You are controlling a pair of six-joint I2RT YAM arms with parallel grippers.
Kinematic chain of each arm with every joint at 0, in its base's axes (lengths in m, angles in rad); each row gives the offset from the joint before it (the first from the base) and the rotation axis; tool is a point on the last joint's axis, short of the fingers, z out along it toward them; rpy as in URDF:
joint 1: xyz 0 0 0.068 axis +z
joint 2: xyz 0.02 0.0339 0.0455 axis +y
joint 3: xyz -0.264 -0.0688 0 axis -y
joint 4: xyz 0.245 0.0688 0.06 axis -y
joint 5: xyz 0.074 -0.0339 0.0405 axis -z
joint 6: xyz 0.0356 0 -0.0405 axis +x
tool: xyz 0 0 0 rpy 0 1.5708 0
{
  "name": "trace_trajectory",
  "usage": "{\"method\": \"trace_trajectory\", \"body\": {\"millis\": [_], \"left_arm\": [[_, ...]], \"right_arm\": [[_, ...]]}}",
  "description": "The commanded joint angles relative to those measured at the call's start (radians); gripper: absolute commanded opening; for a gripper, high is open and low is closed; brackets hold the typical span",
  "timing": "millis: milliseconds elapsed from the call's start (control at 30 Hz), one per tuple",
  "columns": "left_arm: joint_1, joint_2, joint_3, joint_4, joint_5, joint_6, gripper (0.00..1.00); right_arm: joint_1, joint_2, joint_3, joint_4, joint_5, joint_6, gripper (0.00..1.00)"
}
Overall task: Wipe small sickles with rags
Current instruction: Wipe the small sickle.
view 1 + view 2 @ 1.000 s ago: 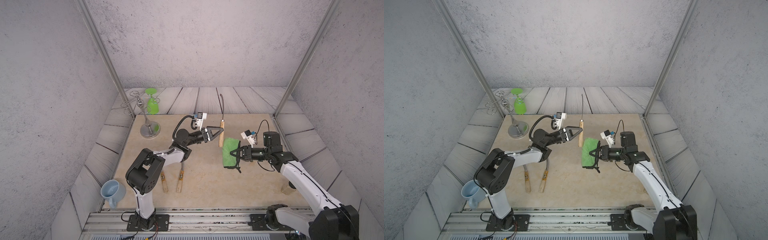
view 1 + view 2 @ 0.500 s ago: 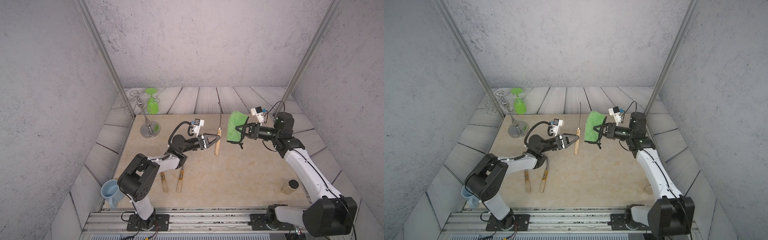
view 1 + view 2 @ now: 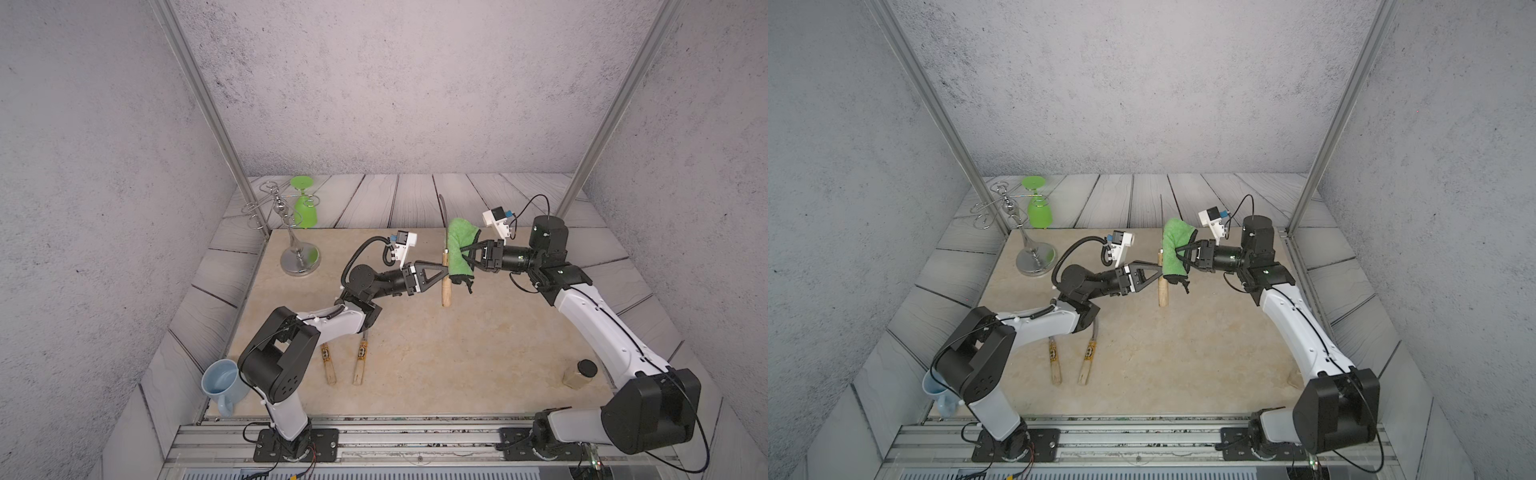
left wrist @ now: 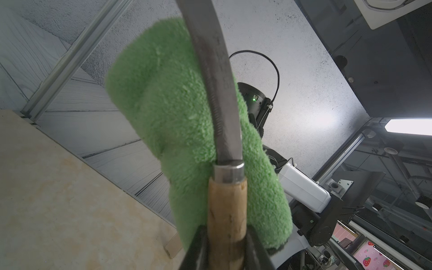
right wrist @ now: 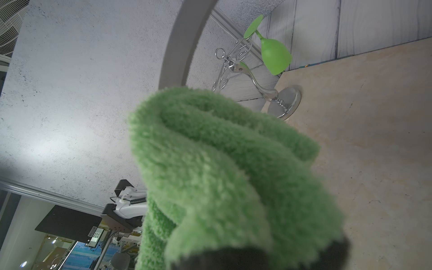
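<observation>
Green on grey steel: wipe under way.
Both top views, centre: left gripper (image 3: 444,272) clamped on pale wooden handle of upright small sickle (image 3: 445,289); right gripper (image 3: 468,250) pinches folded green fuzzy rag (image 3: 456,237) against it. Two orange-banded sickles (image 3: 360,365) lower left, blades under left arm (image 3: 332,320). Left wrist: curved grey blade (image 4: 222,98) on pile; toothed edge could snag, side push could twist handle; tip cut off at top. Right wrist: rag hides the fingers.

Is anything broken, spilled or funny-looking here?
Nothing looks broken or spilled. The left tool grips one sickle by its handle, blade up; the right tool holds the rag against that blade. Two other sickles lie flat, blades partly under the left arm.
</observation>
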Motion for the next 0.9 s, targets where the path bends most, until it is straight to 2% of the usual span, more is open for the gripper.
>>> {"method": "trace_trajectory", "body": {"millis": [0,633,733,867], "left_arm": [[-0.004,0.022,0.058,0.053,-0.022,-0.02,0.0],[0.068,0.068,0.124,0.054,-0.044,-0.043,0.0],[0.08,0.066,0.113,0.053,-0.043,-0.052,0.0],[0.112,0.033,0.062,0.053,-0.035,-0.062,0.0]], "right_arm": [[0.073,0.008,-0.019,-0.115,-0.033,-0.09,0.18],[0.155,-0.13,-0.293,-0.155,0.034,-0.145,0.18],[0.152,-0.164,-0.324,-0.238,0.1,-0.184,0.18],[0.125,-0.181,-0.292,-0.445,0.302,-0.268,0.18]]}}
